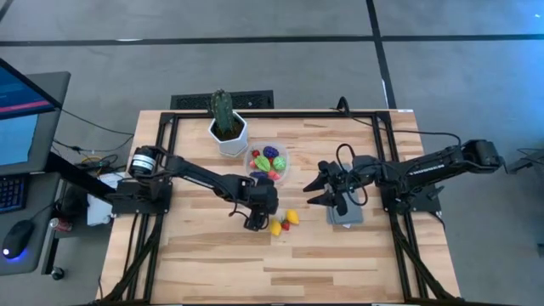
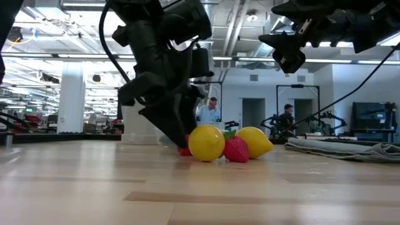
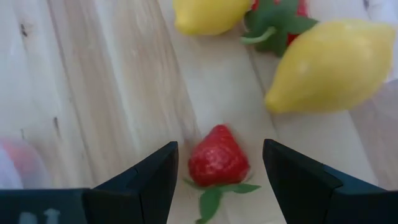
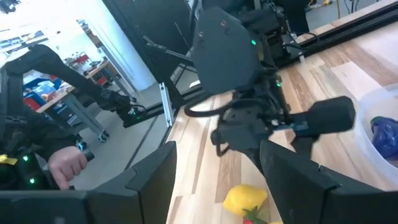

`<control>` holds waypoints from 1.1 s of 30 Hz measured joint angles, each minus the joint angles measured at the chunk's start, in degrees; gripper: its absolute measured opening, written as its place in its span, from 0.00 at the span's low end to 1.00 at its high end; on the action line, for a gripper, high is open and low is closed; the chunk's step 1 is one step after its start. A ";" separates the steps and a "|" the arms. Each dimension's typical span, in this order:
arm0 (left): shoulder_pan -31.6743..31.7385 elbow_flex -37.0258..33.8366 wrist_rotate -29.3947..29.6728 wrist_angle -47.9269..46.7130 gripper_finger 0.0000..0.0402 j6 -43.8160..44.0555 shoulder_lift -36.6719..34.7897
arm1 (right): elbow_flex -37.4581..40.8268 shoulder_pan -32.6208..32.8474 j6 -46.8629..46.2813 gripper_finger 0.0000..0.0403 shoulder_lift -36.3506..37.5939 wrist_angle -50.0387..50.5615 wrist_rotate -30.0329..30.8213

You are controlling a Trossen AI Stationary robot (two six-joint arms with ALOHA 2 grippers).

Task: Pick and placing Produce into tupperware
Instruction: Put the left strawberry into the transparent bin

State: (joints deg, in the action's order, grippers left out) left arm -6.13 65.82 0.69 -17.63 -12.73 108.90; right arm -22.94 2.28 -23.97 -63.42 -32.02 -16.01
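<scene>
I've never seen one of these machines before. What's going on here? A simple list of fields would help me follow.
Setting: wooden table with two dark robot arms
Left gripper: open, low over the table, fingers on either side of a small red strawberry, not yet closed on it
Right gripper: open, empty, raised beside a grey cloth
Container: clear round tub holding several coloured toy fruits
Still loose on the table: two yellow lemons, another strawberry
Also there: cactus in a white pot
</scene>
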 joint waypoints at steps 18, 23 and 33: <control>1.76 -0.09 -2.42 -0.14 0.56 0.66 0.00 | -0.02 -0.07 -0.02 0.63 0.00 0.27 0.04; 1.80 -0.13 -3.45 -0.46 0.56 1.24 0.00 | -0.02 -0.07 -0.02 0.63 0.00 0.27 0.05; 1.97 -0.13 -3.97 -0.92 0.56 2.01 0.00 | -0.02 -0.07 -0.02 0.63 0.00 0.26 1.07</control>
State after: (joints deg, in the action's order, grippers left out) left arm -4.17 65.69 -3.28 -18.55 -10.72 108.90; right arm -22.96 2.22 -23.99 -63.42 -31.77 -14.94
